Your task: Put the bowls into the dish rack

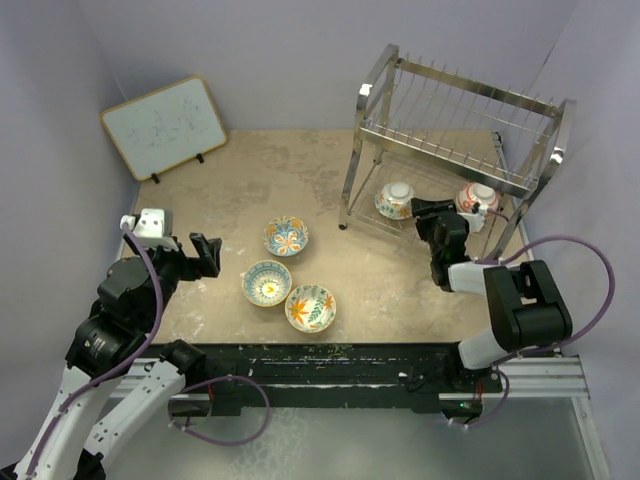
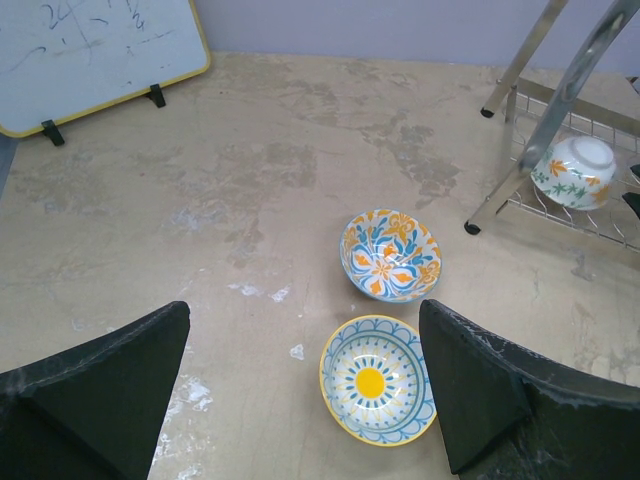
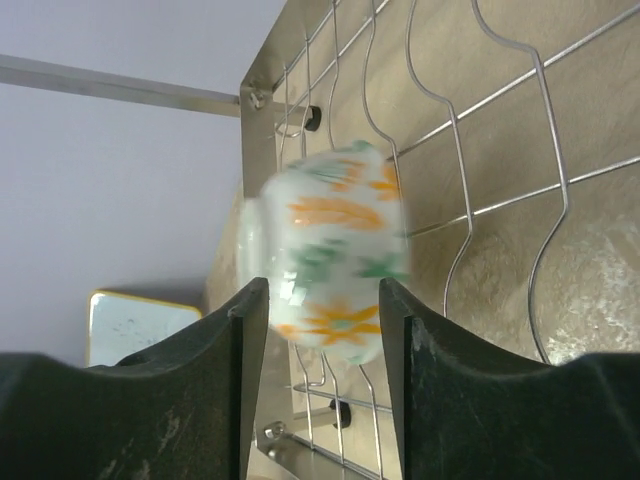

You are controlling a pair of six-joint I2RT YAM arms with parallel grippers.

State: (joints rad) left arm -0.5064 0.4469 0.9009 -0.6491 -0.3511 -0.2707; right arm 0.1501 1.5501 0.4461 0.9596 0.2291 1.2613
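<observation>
The dish rack [image 1: 455,140] stands at the back right, with two bowls on its lower tier: one with green and orange flowers [image 1: 395,200] and one with red-orange marks [image 1: 478,198]. My right gripper [image 1: 425,210] reaches in between them. In the right wrist view its jaws [image 3: 322,300] stand open on either side of the flowered bowl [image 3: 330,250], which is blurred, with no gap to be seen at either side. Three bowls lie on the table: a blue-orange one [image 1: 286,236], a yellow-centred one [image 1: 267,283] and a green-orange one [image 1: 310,307]. Left of them, my left gripper [image 1: 205,255] hovers open and holds nothing.
A wood-framed whiteboard [image 1: 165,125] leans at the back left. The rack's chrome legs [image 2: 560,95] and lower wires [image 3: 540,150] surround the right gripper. In the left wrist view the yellow-centred bowl [image 2: 378,380] lies by the right finger, with the blue-orange bowl [image 2: 390,255] beyond it.
</observation>
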